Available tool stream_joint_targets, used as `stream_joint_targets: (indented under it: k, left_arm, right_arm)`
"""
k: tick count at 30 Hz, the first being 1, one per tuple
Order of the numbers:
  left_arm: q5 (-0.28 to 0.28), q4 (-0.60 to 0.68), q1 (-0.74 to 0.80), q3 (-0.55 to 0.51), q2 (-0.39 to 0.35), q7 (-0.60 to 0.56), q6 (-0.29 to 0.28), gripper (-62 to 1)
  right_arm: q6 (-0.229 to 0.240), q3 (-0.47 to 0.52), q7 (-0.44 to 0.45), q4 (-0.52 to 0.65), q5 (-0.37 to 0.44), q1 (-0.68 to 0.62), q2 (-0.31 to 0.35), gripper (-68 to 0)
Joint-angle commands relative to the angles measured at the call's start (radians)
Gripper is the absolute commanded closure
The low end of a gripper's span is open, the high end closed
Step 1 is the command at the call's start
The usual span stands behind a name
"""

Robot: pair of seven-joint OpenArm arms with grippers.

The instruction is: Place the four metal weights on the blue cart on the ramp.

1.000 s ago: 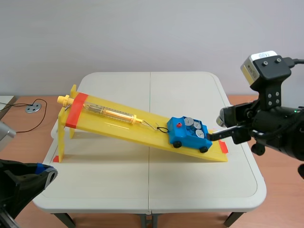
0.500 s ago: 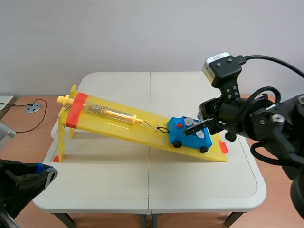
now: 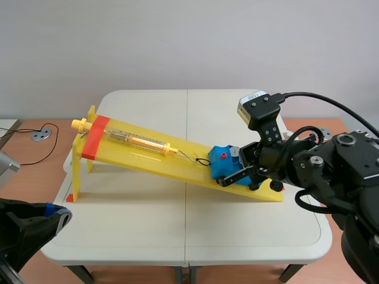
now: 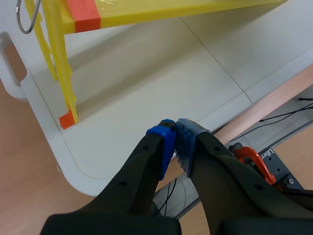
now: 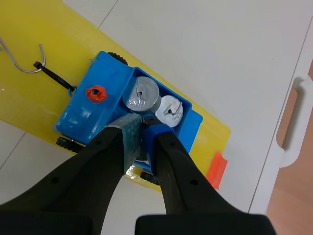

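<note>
- Weights (image 5: 142, 95): we see two grey metal discs side by side in the blue cart (image 5: 80, 115); the right gripper (image 5: 140, 132) hides the rest of its tray.
- The cart sits at the low end of the yellow ramp (image 3: 148, 155).
- Our right gripper is closed, pads together, with its tips over the tray just beside the discs.
- Our left gripper (image 4: 175, 139) is closed on nothing, above the table (image 4: 146, 73) edge.

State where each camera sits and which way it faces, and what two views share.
Scene view: between the arms, facing across the table at the yellow ramp; right gripper at the blue cart.
Left wrist view: on the left arm, looking down past the shut left gripper at the ramp's raised end.
Right wrist view: on the right arm, looking down past shut fingers onto the cart and two metal weights.
Shared: scene and right wrist views both show the cart.
</note>
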Motion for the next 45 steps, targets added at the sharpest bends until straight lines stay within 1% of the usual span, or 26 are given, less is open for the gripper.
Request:
stream_joint_targets:
  k: [1, 8, 11, 15, 19, 20, 23, 26, 28, 30, 31, 33, 34, 35, 36, 39, 41, 45]
  left_arm:
    - [-0.077, 0.072, -0.020, -0.014, 0.019, -0.085, -0.018, -4.0]
    - [-0.077, 0.072, -0.020, -0.014, 0.019, -0.085, -0.018, -4.0]
    - [-0.077, 0.072, -0.020, -0.014, 0.019, -0.085, -0.018, -4.0]
    - [-0.077, 0.072, -0.020, -0.014, 0.019, -0.085, -0.018, -4.0]
    - [-0.077, 0.072, -0.020, -0.014, 0.019, -0.085, -0.018, -4.0]
    - [-0.077, 0.072, -0.020, -0.014, 0.019, -0.085, -0.018, -4.0]
    - [-0.077, 0.072, -0.020, -0.014, 0.019, -0.085, -0.018, -4.0]
    - [-0.077, 0.072, -0.020, -0.014, 0.019, -0.085, -0.018, -4.0]
    - [-0.077, 0.073, -0.020, -0.014, 0.019, -0.080, -0.019, -4.1]
    - [-0.073, 0.076, -0.020, -0.014, 0.019, -0.081, -0.032, -4.0]
    - [-0.073, 0.082, -0.020, -0.014, 0.020, -0.081, -0.041, -4.0]
    - [-0.070, 0.101, -0.020, -0.014, 0.028, -0.079, -0.048, -4.0]
    - [-0.060, 0.117, -0.020, -0.014, 0.038, -0.073, -0.048, -4.0]
    - [-0.047, 0.135, -0.020, -0.014, 0.051, -0.071, -0.048, -4.0]
    - [-0.040, 0.155, -0.022, -0.014, 0.066, -0.069, -0.047, -4.0]
    - [-0.006, 0.214, -0.037, -0.013, 0.116, -0.055, -0.047, -4.0]
    - [0.026, 0.235, -0.057, -0.010, 0.151, -0.054, -0.048, -4.0]
    - [0.093, 0.237, -0.113, 0.027, 0.221, -0.049, -0.047, -3.4]
  right_arm:
    - [-0.061, 0.006, 0.153, 0.074, 0.000, 0.128, 0.011, -0.7]
    - [-0.060, 0.005, 0.158, 0.074, 0.000, 0.130, 0.011, -0.8]
    - [-0.056, 0.005, 0.158, 0.074, 0.000, 0.130, 0.011, -5.8]
    - [-0.036, 0.005, 0.158, 0.074, 0.000, 0.130, 0.011, -9.9]
    - [-0.036, 0.006, 0.161, 0.079, 0.001, 0.130, 0.011, -19.6]
    - [-0.036, 0.006, 0.160, 0.087, 0.002, 0.129, 0.013, -20.5]
    - [-0.033, 0.013, 0.127, 0.141, 0.033, 0.121, 0.019, -20.4]
    - [-0.030, 0.036, 0.080, 0.224, 0.095, 0.099, 0.038, -18.9]
    - [-0.030, 0.061, 0.053, 0.280, 0.134, 0.072, 0.059, -12.4]
    - [-0.030, 0.092, 0.034, 0.331, 0.166, 0.038, 0.086, -2.8]
    - [-0.030, 0.109, 0.031, 0.352, 0.184, 0.019, 0.101, -0.3]
    - [-0.029, 0.145, 0.030, 0.387, 0.225, -0.024, 0.135, -0.6]
    - [-0.029, 0.164, 0.030, 0.402, 0.244, -0.049, 0.153, -0.6]
    - [-0.022, 0.184, 0.030, 0.417, 0.263, -0.074, 0.171, -0.6]
    - [-0.005, 0.206, 0.029, 0.429, 0.280, -0.099, 0.188, -0.6]
    - [0.056, 0.279, 0.010, 0.470, 0.337, -0.186, 0.241, -0.6]
    - [0.097, 0.336, 0.000, 0.499, 0.376, -0.256, 0.270, -0.6]
    - [0.189, 0.460, -0.008, 0.547, 0.425, -0.407, 0.297, -0.6]
